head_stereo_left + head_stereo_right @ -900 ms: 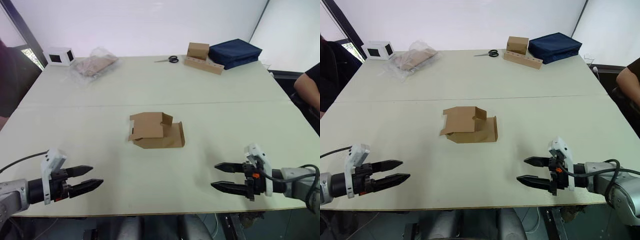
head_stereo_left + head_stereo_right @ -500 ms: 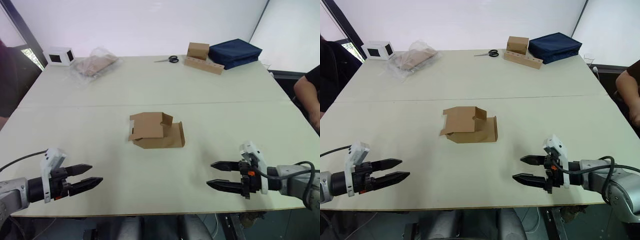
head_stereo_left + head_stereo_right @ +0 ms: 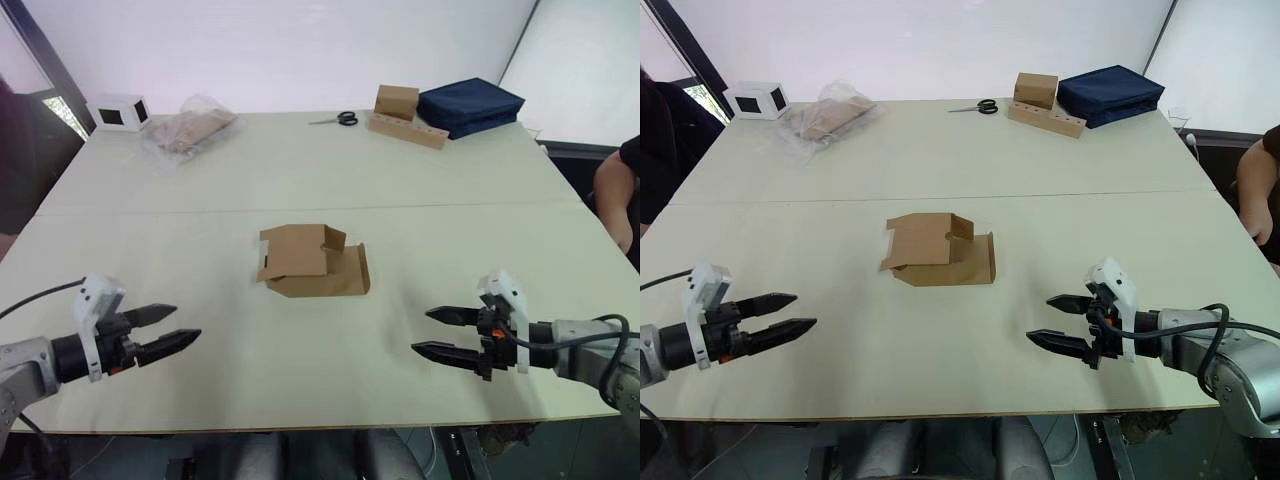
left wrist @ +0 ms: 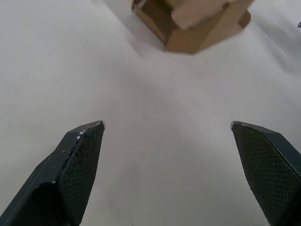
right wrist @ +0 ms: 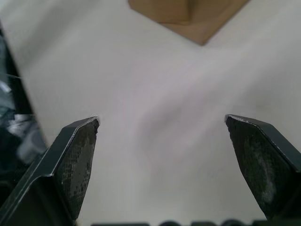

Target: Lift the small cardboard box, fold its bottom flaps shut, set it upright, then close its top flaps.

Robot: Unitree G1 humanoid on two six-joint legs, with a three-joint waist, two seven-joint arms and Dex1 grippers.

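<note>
While the small cardboard box [image 3: 313, 262] is lying mid-table, flaps loose (likely light, thin-walled, easily crushed), the left gripper [image 3: 162, 333] and right gripper [image 3: 446, 334] are hovering spread, near edge; opposite side walls are looking the safest hold.

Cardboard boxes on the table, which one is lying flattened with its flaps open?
The small cardboard box mid-table; the cube-like brown box and white box at the far edge stand assembled.

Wide pale table [image 3: 200, 180] with a seam across its middle, small brown cardboard box [image 3: 313, 260] at centre frame, white box with dark window [image 3: 118, 111] and clear plastic bag [image 3: 188, 127] upper left, black-handled scissors [image 3: 341, 119], cube-like brown box on a cardboard strip [image 3: 403, 115] and dark blue fabric case [image 3: 470, 105] upper right.
</note>
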